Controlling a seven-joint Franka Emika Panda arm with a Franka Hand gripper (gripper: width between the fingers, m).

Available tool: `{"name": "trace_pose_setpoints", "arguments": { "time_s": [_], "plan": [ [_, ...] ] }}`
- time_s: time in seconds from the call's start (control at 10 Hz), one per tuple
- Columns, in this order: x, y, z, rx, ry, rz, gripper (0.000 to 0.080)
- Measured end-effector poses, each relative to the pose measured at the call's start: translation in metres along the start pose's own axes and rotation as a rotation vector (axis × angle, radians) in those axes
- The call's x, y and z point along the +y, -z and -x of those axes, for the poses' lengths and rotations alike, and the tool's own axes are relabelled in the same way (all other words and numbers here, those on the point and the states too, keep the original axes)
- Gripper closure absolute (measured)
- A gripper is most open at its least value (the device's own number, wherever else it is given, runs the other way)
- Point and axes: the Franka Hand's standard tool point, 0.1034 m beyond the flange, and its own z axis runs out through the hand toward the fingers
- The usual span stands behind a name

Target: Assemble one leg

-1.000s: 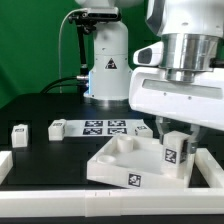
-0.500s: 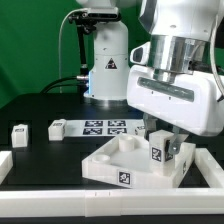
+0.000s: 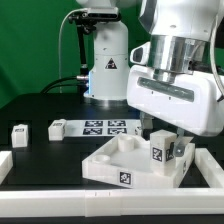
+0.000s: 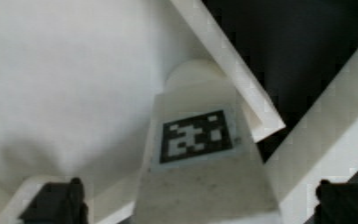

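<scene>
Outside, we see the gripper [image 3: 163, 138] clamped on the leg [image 3: 161, 151], down in a corner of the white tray [image 3: 112, 165]. Up close, we see the leg [image 4: 201, 150] between two fingers [image 4: 55, 200]. It looks light, hard, smooth; its flat sides suit holding.

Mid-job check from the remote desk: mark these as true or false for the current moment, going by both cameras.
1. The hand has a leg at a corner of the white tray. True.
2. Two more legs lie loose on the black table, toward the exterior view's left. True: one and another.
3. The marker board is stacked on top of the tray. False: it lies flat on the table behind the tray.
4. The leg at the hand lies on its side. False: it stands upright.
5. The leg's tag shows in the wrist view. True.
</scene>
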Motion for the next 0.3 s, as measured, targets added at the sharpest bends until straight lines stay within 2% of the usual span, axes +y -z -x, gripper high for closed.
{"name": "trace_pose_setpoints", "arguments": {
  "time_s": [0.3],
  "plan": [
    [0.0000,0.0000,0.0000,0.000,0.000,0.000,0.0150]
  ]
}}
